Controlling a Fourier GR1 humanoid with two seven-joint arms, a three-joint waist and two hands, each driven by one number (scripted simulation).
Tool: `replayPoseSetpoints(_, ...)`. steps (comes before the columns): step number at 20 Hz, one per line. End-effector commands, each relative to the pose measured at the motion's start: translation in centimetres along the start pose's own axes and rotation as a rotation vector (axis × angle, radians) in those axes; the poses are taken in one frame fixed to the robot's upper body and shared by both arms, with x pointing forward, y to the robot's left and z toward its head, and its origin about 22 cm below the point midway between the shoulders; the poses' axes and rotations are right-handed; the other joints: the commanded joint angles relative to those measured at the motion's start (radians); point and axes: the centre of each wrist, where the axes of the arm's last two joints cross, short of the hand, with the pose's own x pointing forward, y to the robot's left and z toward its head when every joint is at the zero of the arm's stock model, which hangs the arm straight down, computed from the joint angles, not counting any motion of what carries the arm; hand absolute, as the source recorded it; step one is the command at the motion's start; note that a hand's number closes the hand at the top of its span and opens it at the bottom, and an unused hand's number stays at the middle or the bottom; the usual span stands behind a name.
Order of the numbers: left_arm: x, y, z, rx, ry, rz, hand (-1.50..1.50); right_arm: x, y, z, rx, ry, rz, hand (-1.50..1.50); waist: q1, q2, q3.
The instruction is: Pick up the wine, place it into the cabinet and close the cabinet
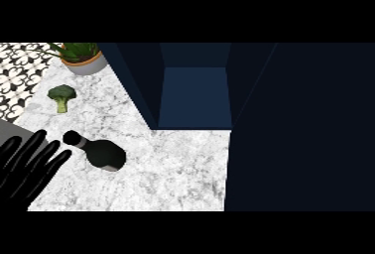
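Fingers (45, 149) spread and holding nothing, the left hand (26, 166) rests beside the wine bottle (102, 152), which stands untouched on the marble table (176, 168); beyond the bottle, the cabinet (194, 96) stands open to receive it.

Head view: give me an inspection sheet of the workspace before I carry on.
Surface: white marble counter.
Job's things: dark glass wine bottle on the counter, untouched; dark blue cabinet open, interior bare.
Clutter: green broccoli floret; potted green plant at the back left.
Hands: left hand open at the left edge, beside the bottle, apart from it; right hand not in view.
Cables: nothing seen.
Surroundings: patterned black-and-white tiles at the far left.
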Motion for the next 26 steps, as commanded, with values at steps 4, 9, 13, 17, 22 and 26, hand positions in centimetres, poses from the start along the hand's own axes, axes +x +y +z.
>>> replayPoseSetpoints(4,3.3,1.9,1.2,-0.038,-0.098,-0.021,-1.50,2.9,-0.1,1.2,0.002,-0.043,0.029,-1.50,0.000,0.001,-0.001)
replayPoseSetpoints(9,4.5,2.5,0.5,0.011,-0.081,0.006,-1.50,3.1,1.7,1.8,-0.009,-0.043,0.009,-1.50,-0.003,0.001,0.000)
replayPoseSetpoints(13,5.8,5.5,1.4,0.046,-0.082,-0.019,-1.50,4.2,0.9,2.0,0.002,-0.046,0.030,-1.50,-0.004,0.001,0.000)
replayPoseSetpoints(17,3.6,6.6,0.3,0.079,-0.061,-0.020,-1.50,3.4,0.0,1.4,-0.006,-0.057,0.020,-1.50,-0.007,0.003,0.000)
replayPoseSetpoints(22,3.9,8.2,0.5,0.087,-0.009,-0.003,-1.50,4.4,0.4,1.7,-0.004,-0.062,0.016,-1.50,-0.008,0.002,0.000)
replayPoseSetpoints(26,1.3,9.5,-0.2,0.101,0.044,0.014,-1.50,4.8,0.5,2.2,0.016,-0.059,0.017,-1.50,-0.015,0.002,0.000)
